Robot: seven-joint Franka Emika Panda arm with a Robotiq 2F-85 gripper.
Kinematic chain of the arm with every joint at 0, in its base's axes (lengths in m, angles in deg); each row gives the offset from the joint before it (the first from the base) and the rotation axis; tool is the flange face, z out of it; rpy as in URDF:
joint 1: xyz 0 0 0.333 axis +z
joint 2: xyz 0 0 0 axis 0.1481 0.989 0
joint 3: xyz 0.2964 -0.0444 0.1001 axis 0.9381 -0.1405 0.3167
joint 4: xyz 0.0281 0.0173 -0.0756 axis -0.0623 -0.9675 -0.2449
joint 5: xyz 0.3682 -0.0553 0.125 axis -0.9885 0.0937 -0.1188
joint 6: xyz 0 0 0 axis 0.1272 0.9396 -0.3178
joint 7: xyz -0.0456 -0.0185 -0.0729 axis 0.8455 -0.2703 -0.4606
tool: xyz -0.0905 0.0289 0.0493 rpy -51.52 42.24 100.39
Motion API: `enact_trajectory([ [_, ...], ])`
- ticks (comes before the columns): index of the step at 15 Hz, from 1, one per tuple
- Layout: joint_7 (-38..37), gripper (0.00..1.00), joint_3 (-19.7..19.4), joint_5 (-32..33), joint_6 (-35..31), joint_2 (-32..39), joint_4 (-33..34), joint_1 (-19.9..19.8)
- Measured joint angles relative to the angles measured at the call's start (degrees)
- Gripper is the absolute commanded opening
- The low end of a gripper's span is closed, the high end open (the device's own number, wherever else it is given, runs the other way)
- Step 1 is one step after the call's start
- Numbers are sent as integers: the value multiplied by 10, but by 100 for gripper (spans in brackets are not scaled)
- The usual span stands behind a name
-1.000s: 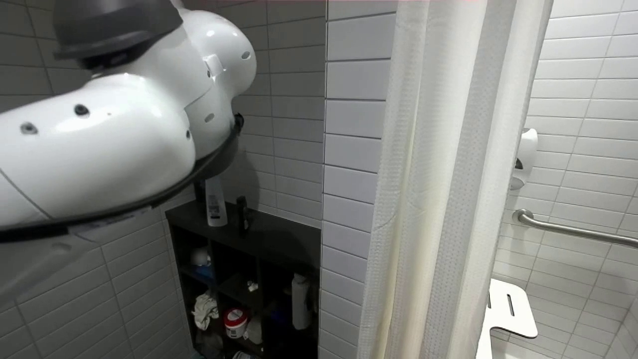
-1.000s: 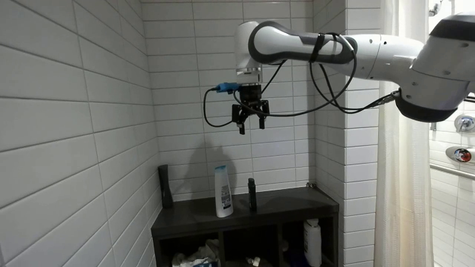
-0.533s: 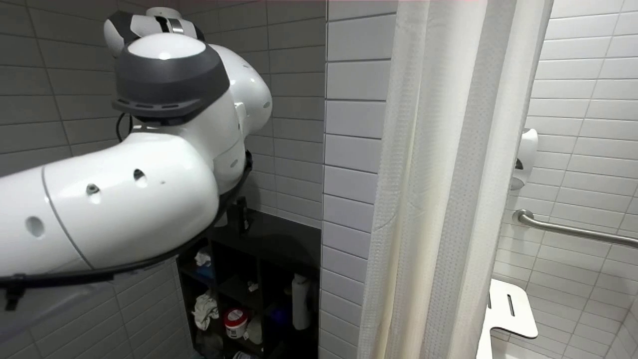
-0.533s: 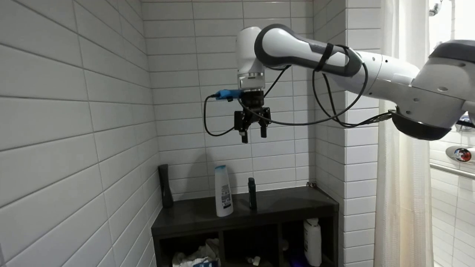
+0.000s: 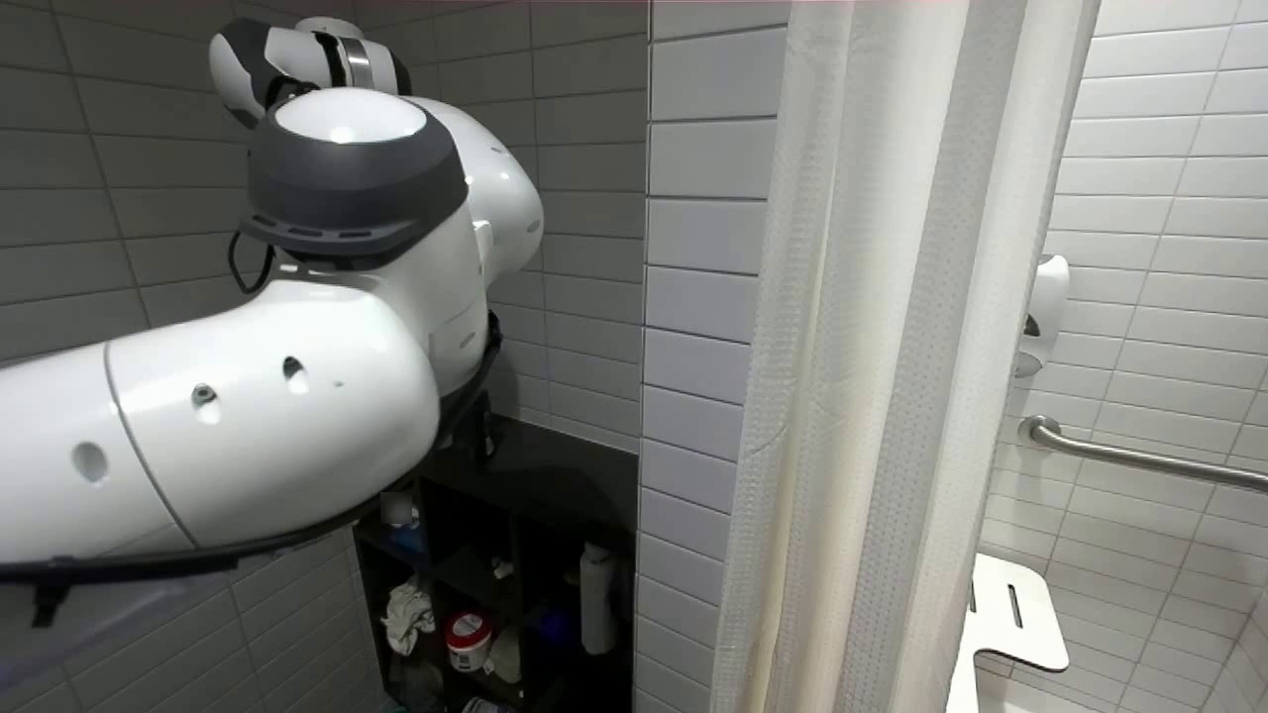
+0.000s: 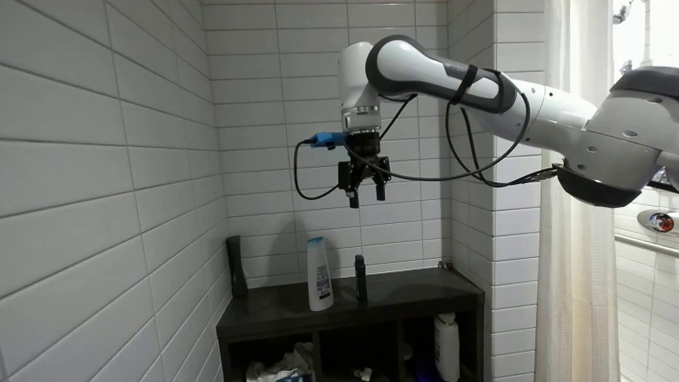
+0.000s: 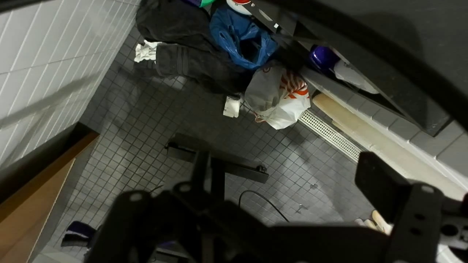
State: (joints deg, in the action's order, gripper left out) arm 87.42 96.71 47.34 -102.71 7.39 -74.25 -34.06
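White tiled wall point(image 6: 106, 185) on the far left, well away from the jaws from where I'm standing. Low and left of them, a black container point(image 6: 237, 267) with a pinched waist stands close to that wall, on top of a dark shelf unit point(image 6: 419, 286). Crumpled pale stuff point(image 6: 286, 366) fills the left cubby, further below the jaws; honestly can't tell if it's cloth or plastic. Then the white shampoo bottle point(image 6: 320, 278) with the blue cap: standing up top, below the jaws and a bit to their left, well apart from them. Blue housing point(image 6: 328, 139) on the wrist, just up and left of the jaws. Pretty much right under them, slim dark bottle point(image 6: 360, 278), also upright, also well apart. The gripper point(image 6: 367, 197) itself points down, jaws spread, wall tiles showing between the fingers point(image 6: 380, 192). White arm point(image 6: 557, 103) runs off up and right of the jaws. Down and right of them, a capped bottle point(image 6: 447, 347) stands in the right cubby. Cream shower curtain point(image 6: 575, 223) hangs way over to the jaws' right.
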Motion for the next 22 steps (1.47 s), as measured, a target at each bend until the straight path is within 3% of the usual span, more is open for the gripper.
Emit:
enact_trajectory([
  [12,0,100,-9,3,-1,2,9,9],
  [18,-1,100,-12,75,-5,5,84,92],
  [22,-2,100,-28,85,-28,-11,138,149],
])
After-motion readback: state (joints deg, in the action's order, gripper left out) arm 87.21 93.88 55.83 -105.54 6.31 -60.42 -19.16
